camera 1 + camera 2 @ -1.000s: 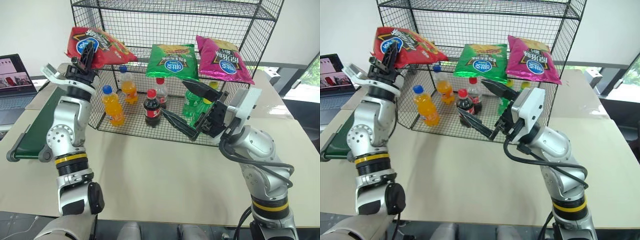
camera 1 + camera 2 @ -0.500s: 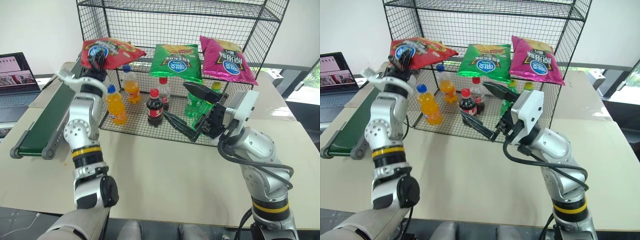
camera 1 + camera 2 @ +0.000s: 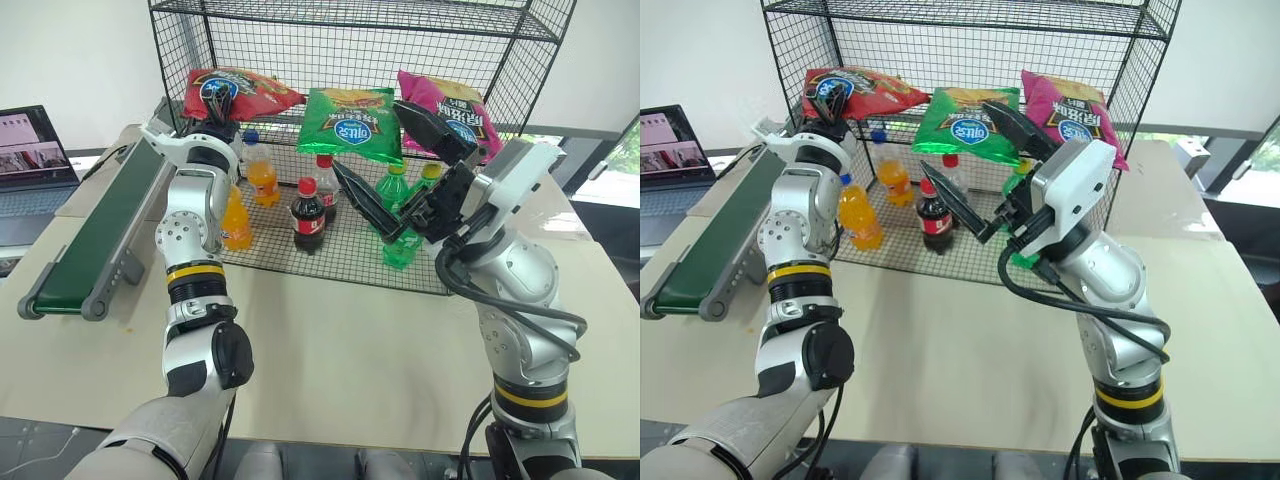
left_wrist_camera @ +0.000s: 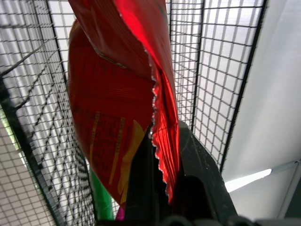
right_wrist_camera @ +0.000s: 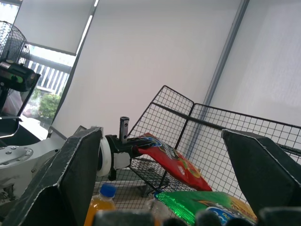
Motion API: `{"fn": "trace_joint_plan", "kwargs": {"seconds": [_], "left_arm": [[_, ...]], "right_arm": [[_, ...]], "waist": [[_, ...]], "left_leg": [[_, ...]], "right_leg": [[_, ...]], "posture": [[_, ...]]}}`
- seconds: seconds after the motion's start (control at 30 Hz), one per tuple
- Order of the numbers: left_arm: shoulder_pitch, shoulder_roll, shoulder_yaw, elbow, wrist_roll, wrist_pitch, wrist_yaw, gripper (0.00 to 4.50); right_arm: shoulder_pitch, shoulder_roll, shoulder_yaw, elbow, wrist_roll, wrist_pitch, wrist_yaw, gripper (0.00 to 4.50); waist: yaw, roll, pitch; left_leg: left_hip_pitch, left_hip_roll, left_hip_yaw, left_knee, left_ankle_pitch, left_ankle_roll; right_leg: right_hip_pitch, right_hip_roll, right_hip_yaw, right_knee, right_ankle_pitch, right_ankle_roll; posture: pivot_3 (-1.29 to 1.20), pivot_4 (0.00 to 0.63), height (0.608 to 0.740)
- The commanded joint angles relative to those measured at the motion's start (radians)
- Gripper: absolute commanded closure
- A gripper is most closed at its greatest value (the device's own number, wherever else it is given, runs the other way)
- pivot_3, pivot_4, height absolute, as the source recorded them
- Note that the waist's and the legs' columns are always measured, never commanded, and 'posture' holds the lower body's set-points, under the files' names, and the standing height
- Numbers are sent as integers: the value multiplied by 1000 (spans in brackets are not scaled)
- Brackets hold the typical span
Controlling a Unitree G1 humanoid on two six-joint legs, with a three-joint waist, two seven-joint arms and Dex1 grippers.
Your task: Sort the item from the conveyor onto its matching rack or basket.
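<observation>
Red chip bag [image 3: 240, 92] at rack [image 3: 520, 60] shelf.
L claw [image 3: 217, 103] clamped on bag edge, beside green bag [image 3: 350, 122]; R claw [image 3: 392, 165] wide, empty, raised.

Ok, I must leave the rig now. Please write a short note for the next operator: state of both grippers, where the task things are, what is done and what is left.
Left gripper: shut on the red chip bag, pinching its edge.
Right gripper: open, empty, raised in front of the rack, touching nothing.
Red chip bag: at the left end of the chip tier of the black wire rack, beside the green chip bag and the magenta chip bag. Whether it already rests on the shelf wire I cannot tell.
Conveyor: no item on the visible belt.
Done: bag picked and carried to the rack.
Left: settle the bag on the tier, open the left gripper, pull the arm back.
</observation>
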Motion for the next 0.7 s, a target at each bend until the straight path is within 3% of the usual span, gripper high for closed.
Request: {"fn": "trace_joint_plan", "kwargs": {"seconds": [0.03,0.2,0.4,0.43,0.7], "left_arm": [[-34,-6,13,-12,17,-4,-14,4440],[-29,-22,28,-31,19,3,-6,2921],[54,-43,29,-196,-28,70,80,224],[84,-42,27,-247,-48,94,109,33],[352,50,-5,-571,-254,281,336,33]], "right_arm": [[0,-1,-12,-25,9,-11,-6,0],[13,-4,-2,-28,16,-2,5,0],[27,-9,1,-27,19,-3,18,0],[33,-11,0,-28,20,-3,20,0],[109,-28,1,-39,30,-10,47,0]], "waist": [[0,0,0],[0,0,0],[0,0,0],[0,0,0],[-8,0,0]], "left_leg": [[0,0,0,0,0,0],[0,0,0,0,0,0],[0,0,0,0,0,0],[0,0,0,0,0,0],[1,1,0,1,0,0]], "right_leg": [[0,0,0,0,0,0],[0,0,0,0,0,0],[0,0,0,1,0,0],[0,0,0,1,0,0],[1,0,0,4,0,0]], "posture": [[0,150,740],[0,150,740],[0,150,740],[0,150,740],[0,150,740]]}}
